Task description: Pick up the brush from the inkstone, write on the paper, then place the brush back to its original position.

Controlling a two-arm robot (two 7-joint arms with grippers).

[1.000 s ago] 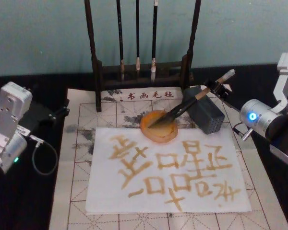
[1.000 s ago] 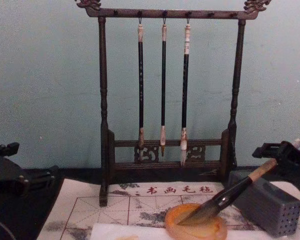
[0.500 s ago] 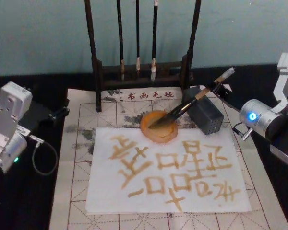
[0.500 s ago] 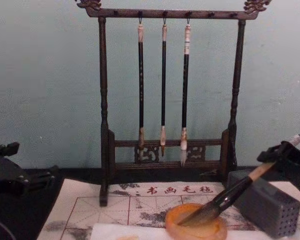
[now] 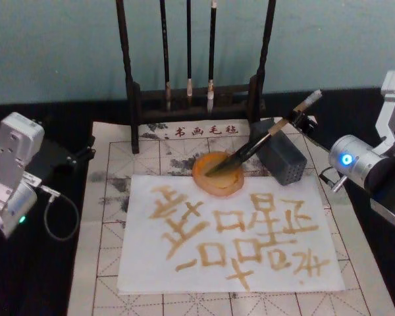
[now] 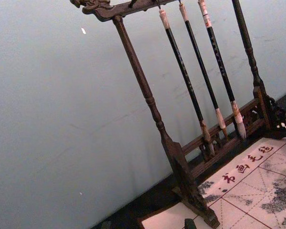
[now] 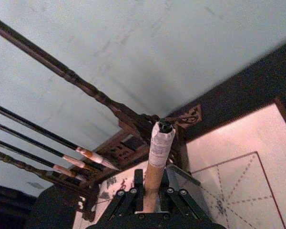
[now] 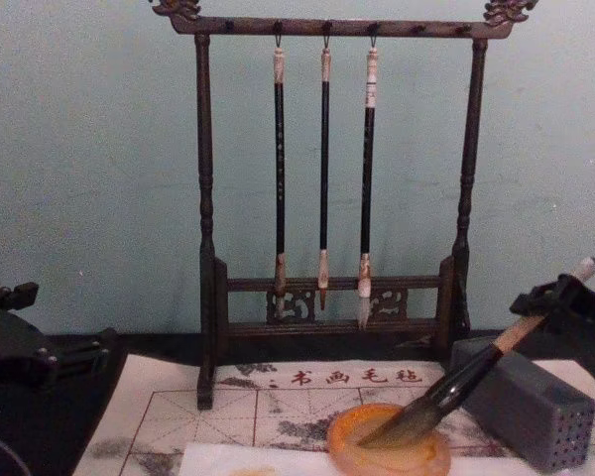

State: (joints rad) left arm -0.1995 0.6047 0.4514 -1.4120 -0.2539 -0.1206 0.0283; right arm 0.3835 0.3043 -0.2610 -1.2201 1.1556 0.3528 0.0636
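Note:
The brush (image 5: 263, 139) leans at a slant, its dark bristles down in the round amber inkstone (image 5: 227, 184) and its white wrapped end pointing up to the right. My right gripper (image 5: 296, 122) is shut on the pale upper handle, just above the grey block. The wrist view shows the handle (image 7: 159, 148) running between the black fingers (image 7: 136, 193). From the chest, the brush (image 8: 466, 382) slopes from the inkstone (image 8: 387, 451) up to the right gripper (image 8: 555, 297). The white paper (image 5: 184, 263) in front of the inkstone carries several amber brushed characters. My left gripper (image 5: 76, 157) sits parked at the left.
A dark wooden rack (image 5: 194, 99) with three slim hanging brushes (image 8: 324, 169) stands behind the inkstone. The grey perforated block (image 5: 286, 161) lies right of the inkstone. A red-gridded mat (image 5: 108, 204) lies under everything. A black cable (image 5: 52, 214) loops by the left arm.
The brush's upper end and my right gripper have risen slightly, so the brush stands a little steeper. Its bristles stay in the inkstone. The left arm has not moved.

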